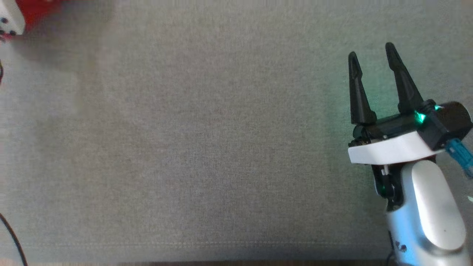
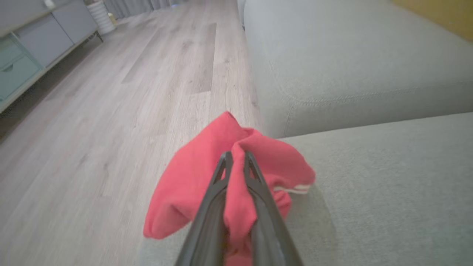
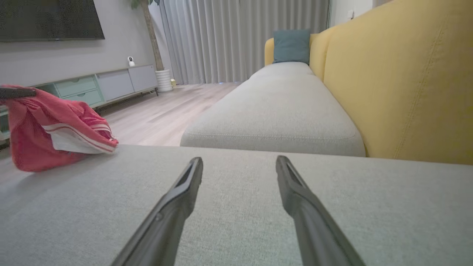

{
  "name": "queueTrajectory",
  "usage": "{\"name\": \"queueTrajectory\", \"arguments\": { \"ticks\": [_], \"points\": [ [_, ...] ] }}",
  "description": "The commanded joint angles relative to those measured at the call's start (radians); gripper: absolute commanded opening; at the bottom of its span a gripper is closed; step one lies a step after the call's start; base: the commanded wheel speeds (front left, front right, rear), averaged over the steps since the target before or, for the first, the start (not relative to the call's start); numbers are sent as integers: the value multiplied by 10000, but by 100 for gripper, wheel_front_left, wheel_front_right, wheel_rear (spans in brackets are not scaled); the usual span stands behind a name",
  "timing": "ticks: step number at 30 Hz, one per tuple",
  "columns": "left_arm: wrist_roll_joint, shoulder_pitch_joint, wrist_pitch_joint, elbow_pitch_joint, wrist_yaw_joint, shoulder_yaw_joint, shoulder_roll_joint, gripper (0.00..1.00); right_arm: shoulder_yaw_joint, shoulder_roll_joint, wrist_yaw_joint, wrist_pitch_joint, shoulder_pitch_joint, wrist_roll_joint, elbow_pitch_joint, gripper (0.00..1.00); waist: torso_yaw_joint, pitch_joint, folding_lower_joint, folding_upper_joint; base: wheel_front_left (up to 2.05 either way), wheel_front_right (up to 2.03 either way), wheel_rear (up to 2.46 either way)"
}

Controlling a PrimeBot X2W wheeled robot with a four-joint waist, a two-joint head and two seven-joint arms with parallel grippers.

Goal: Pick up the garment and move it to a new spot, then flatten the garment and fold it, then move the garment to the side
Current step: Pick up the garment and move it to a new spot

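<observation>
Left gripper (image 2: pixel 236 155) had its jaws clamped on the red garment (image 2: pixel 192 184), a soft bunched knit with white stripes along one edge. It was at the corner of the grey woven sofa seat (image 1: pixel 203 147), part of it out over the pale wood-plank floor (image 2: pixel 111 111). Right gripper (image 1: pixel 371 49) sat well apart from it above the same seat, long dark tapered fingers spread wide, gripping nothing. Further off: a smooth yellow backrest (image 3: pixel 406 81), a square teal cushion (image 3: pixel 292 46), pleated grey curtains (image 3: pixel 240 37) and a low cabinet (image 3: pixel 103 83) along the wall
</observation>
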Motion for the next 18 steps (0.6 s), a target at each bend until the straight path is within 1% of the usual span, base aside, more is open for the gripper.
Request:
{"name": "queueTrajectory", "arguments": {
  "ticks": [1,7,10,14,18],
  "points": [
    [38,-522,-114,-410,-7,213,589,0,166,3,-9,-121,213,71,-264,100,-37,-613,0,0,0,0,0],
    [-197,-430,-60,-1072,-87,-537,346,0,52,3,-9,-318,566,355,160,100,-281,-1763,0,0,0,0,0],
    [-557,-247,50,-1681,-97,-1187,142,0,-64,3,-9,-399,795,463,340,100,-480,-2321,0,0,0,0,0],
    [-1279,60,319,-3017,-100,-2486,-34,0,-300,3,-9,-466,1106,560,485,100,-783,-2890,0,0,0,0,0],
    [-2236,424,676,-4480,-101,-3415,-316,0,-508,3,-9,-494,1349,626,545,100,-1139,-3226,0,0,0,0,0]
  ]
}}
